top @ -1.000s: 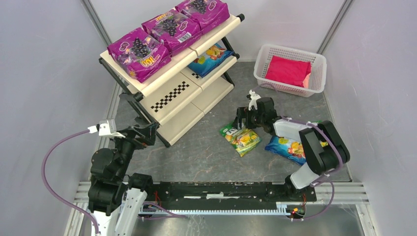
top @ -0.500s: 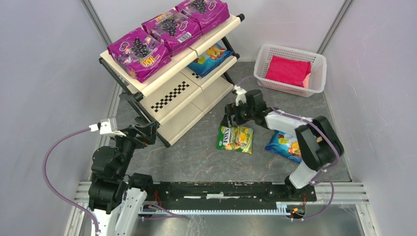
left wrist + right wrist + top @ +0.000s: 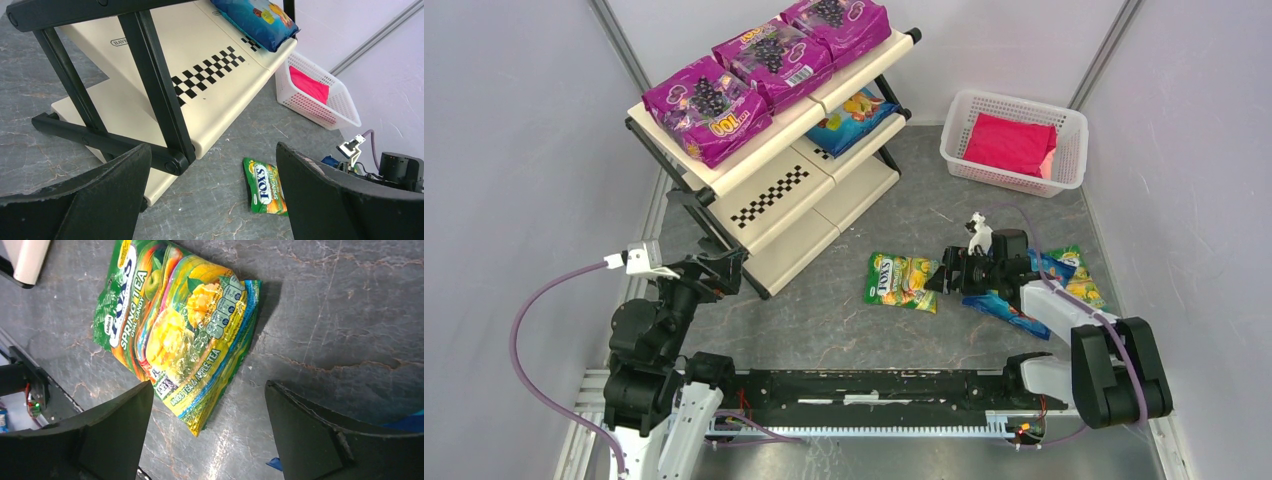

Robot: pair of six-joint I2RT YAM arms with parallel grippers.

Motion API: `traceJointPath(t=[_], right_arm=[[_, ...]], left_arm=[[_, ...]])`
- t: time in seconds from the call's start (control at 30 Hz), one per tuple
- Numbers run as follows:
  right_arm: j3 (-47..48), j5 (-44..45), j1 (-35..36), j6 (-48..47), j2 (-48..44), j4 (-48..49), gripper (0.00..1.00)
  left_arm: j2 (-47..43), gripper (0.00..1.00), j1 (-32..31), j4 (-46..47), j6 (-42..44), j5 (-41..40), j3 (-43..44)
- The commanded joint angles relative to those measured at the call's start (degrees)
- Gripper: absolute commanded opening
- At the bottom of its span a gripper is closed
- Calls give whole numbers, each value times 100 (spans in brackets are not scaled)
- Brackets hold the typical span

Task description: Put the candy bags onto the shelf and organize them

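Your right tool (image 3: 944,278) stands spread over the 3 o'clock edge of the green bag (image 3: 901,282), which lies flat on the desk (image 3: 824,315) at 4 o'clock of the shelf (image 3: 769,195); your left tool (image 3: 212,150) gapes empty too.

Bright, even light, soft shadows, white glare on the glossy green-yellow bag (image 3: 175,335), sharp focus.

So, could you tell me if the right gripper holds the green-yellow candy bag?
No, the right gripper is open and the green-yellow candy bag lies on the table.
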Motion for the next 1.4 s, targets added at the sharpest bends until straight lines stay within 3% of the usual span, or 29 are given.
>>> traceJointPath(t=[0.0, 0.17, 0.4, 0.7, 0.83, 1.0, 1.37], right_arm=[[-324, -483, -41, 548, 130, 679, 89], [-677, -571, 10, 1151, 441, 1539, 80], [-797, 862, 578, 1511, 683, 1708, 73], [-1290, 1468, 836, 2086, 597, 2451, 31], [-1185, 1084, 840, 2173, 518, 2605, 13], [-1136, 740, 835, 2587, 92, 2793, 1], [-764, 276, 825, 4185, -1, 4085, 0]], left_arm=[[-64, 100, -10, 242, 364, 60, 15], [-89, 100, -10, 239, 356, 47, 16], [-68, 100, -10, 245, 356, 40, 9], [-64, 100, -10, 241, 342, 16, 6], [-49, 100, -5, 237, 336, -2, 11], [-19, 100, -2, 239, 338, 16, 6], [-36, 100, -2, 241, 338, 22, 6]])
